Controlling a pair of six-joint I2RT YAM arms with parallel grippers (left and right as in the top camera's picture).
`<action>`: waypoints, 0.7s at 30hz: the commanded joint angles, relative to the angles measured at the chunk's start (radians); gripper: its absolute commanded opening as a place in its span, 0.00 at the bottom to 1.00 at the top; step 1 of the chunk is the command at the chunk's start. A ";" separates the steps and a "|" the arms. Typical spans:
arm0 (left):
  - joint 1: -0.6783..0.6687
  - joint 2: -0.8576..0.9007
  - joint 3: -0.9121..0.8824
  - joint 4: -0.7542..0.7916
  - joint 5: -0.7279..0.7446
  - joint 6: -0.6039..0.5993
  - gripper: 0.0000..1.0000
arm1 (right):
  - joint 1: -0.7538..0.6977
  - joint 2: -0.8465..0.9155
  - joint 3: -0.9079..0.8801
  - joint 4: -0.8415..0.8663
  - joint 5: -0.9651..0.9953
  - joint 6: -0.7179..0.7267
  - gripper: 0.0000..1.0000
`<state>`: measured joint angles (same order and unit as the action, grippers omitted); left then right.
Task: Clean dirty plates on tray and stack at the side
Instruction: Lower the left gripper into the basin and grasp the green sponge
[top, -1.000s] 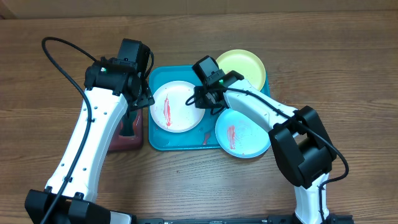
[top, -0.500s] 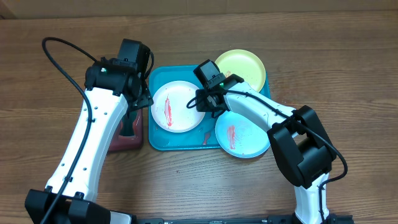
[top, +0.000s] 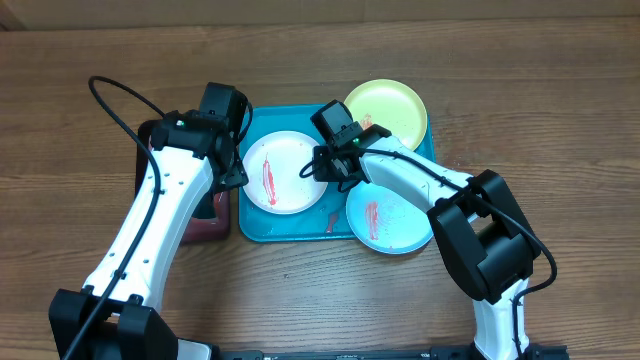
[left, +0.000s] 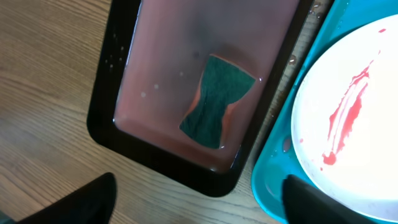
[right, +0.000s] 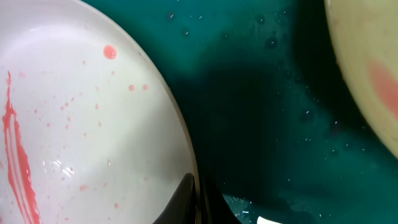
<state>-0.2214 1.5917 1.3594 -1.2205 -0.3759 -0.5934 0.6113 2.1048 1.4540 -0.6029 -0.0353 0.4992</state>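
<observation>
A red-streaked white plate lay on the turquoise tray, near a mint-blue plate and a yellow-green plate. The right gripper was clamped on its rim, probably steadying it for wiping. The left gripper, spread wide and empty, hung over a sponge in a black tray. Next it would need to descend and pinch that sponge.

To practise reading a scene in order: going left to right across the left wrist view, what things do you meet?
Small black-rimmed tray → green sponge lying in it → turquoise tray → white plate with red smears.
</observation>
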 joint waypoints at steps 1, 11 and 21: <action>-0.001 0.008 -0.020 0.012 -0.017 0.010 0.73 | 0.006 0.002 -0.024 -0.003 0.005 0.000 0.04; 0.088 0.008 -0.153 0.146 0.026 0.076 0.63 | 0.006 0.002 -0.024 -0.003 0.008 -0.001 0.04; 0.100 0.008 -0.327 0.373 0.112 0.267 0.66 | 0.006 0.002 -0.024 0.001 0.008 -0.001 0.04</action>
<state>-0.1226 1.5932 1.0763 -0.8783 -0.2905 -0.3992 0.6113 2.1048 1.4517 -0.5987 -0.0380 0.5011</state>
